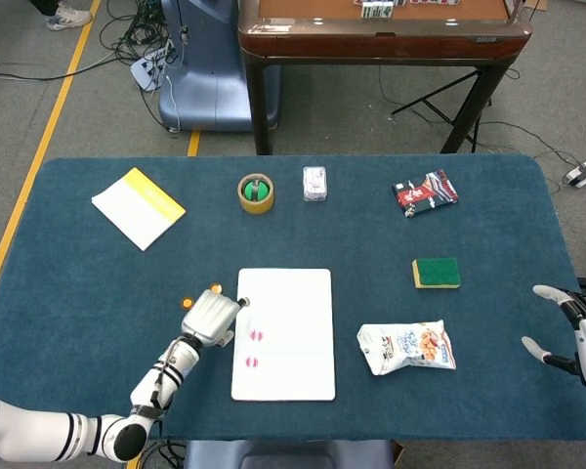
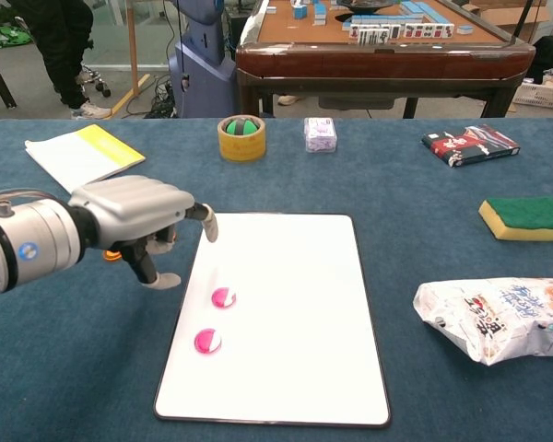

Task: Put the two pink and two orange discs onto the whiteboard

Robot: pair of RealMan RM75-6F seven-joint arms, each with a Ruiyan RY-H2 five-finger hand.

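Nearest to you, the two pink discs (image 2: 222, 297) lie flat on the whiteboard (image 2: 286, 313), near its left edge, one a little behind the other and apart from it. Your left hand (image 2: 138, 219) hovers just beside that left edge, over the blue table (image 2: 64, 368); its fingers are loosely apart and hold nothing. Your right hand (image 1: 578, 332) is at the far right edge of the table in the head view, fingers spread, nothing in it.

To the right of the whiteboard lies a snack bag (image 2: 498, 318), and behind it a green sponge (image 2: 525, 217).

The two orange discs (image 1: 188, 303) lie on the table cloth left of the whiteboard, just behind your left hand. In the chest view they are mostly hidden by the hand, so I cannot tell if a finger touches one.

Farther back stand a roll of tape (image 2: 241, 137), a small pack (image 2: 320, 134) beside it, a yellow booklet (image 2: 83, 155) on the left and a dark packet (image 2: 469, 144) on the right.
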